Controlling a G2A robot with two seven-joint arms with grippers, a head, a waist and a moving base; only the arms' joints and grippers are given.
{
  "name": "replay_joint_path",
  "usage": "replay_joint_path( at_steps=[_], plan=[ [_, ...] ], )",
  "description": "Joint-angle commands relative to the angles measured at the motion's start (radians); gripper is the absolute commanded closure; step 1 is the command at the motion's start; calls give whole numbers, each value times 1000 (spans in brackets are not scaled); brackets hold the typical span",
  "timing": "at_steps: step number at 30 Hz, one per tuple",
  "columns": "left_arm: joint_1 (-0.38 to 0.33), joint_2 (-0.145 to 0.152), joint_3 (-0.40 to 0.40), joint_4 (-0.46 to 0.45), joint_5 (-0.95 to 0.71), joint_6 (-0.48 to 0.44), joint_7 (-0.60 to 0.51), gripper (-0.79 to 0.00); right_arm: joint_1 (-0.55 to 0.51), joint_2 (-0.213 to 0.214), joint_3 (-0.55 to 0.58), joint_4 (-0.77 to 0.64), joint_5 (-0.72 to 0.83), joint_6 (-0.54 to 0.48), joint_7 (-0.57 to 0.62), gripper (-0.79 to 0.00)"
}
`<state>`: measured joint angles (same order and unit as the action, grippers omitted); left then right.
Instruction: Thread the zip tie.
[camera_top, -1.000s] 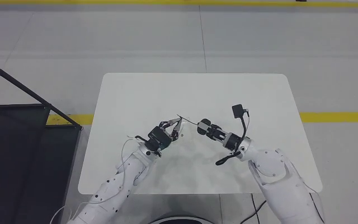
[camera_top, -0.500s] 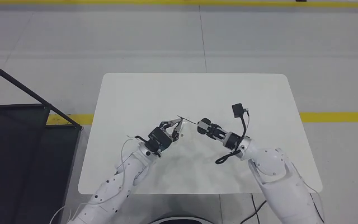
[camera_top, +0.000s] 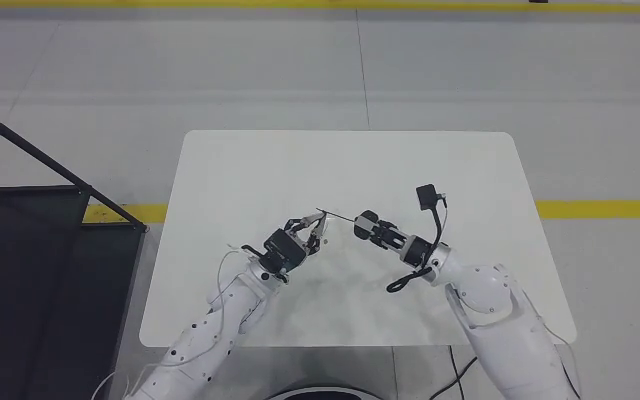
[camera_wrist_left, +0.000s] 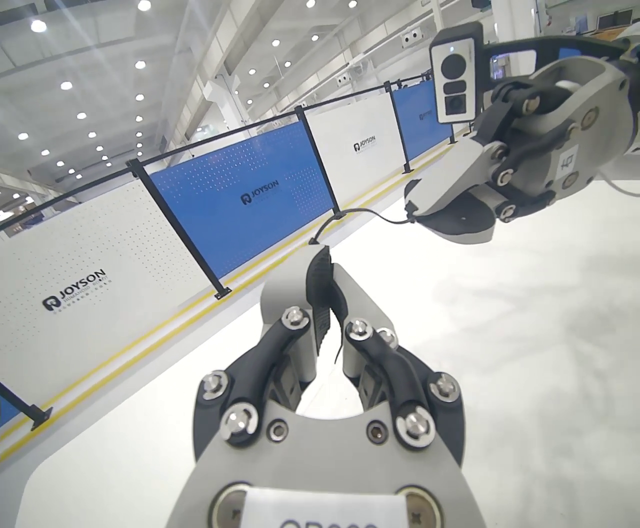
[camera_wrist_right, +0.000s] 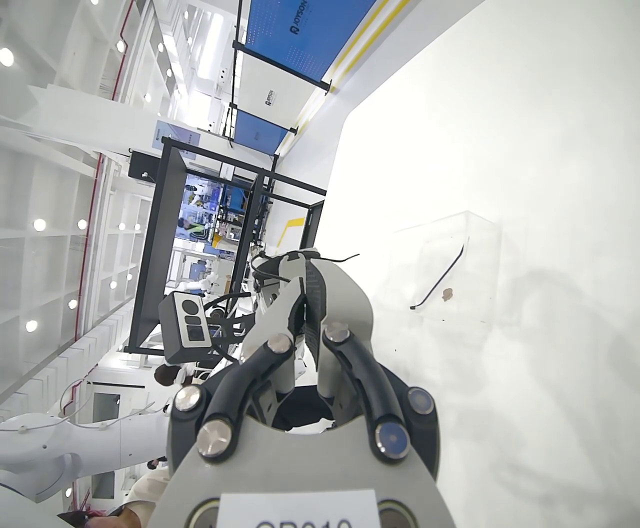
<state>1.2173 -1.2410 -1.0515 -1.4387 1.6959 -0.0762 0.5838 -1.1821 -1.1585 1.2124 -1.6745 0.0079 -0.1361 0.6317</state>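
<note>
A thin black zip tie (camera_top: 335, 214) spans the small gap between my two grippers above the middle of the white table (camera_top: 450, 170). My left gripper (camera_top: 314, 230) is shut on one end; in its wrist view the zip tie (camera_wrist_left: 360, 211) arcs from my left gripper (camera_wrist_left: 320, 255) across to the right gripper's fingertips (camera_wrist_left: 425, 207), and a short tail hangs between the left fingers. My right gripper (camera_top: 360, 221) is shut on the other end. Past my left gripper, a bit of the zip tie (camera_wrist_right: 345, 258) sticks out.
In the right wrist view, a clear box (camera_wrist_right: 480, 225) rests on the table with a spare black zip tie (camera_wrist_right: 440, 285) inside. A black frame (camera_top: 60, 170) and a dark mat lie beyond the table's left edge.
</note>
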Motion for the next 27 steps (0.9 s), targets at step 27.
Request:
replay_joint_path(
  at_steps=[27],
  plan=[
    [-1, -13, 10, 10, 96, 54, -6, 0, -20, 6, 19, -26, -47, 36, 3, 0]
  ],
)
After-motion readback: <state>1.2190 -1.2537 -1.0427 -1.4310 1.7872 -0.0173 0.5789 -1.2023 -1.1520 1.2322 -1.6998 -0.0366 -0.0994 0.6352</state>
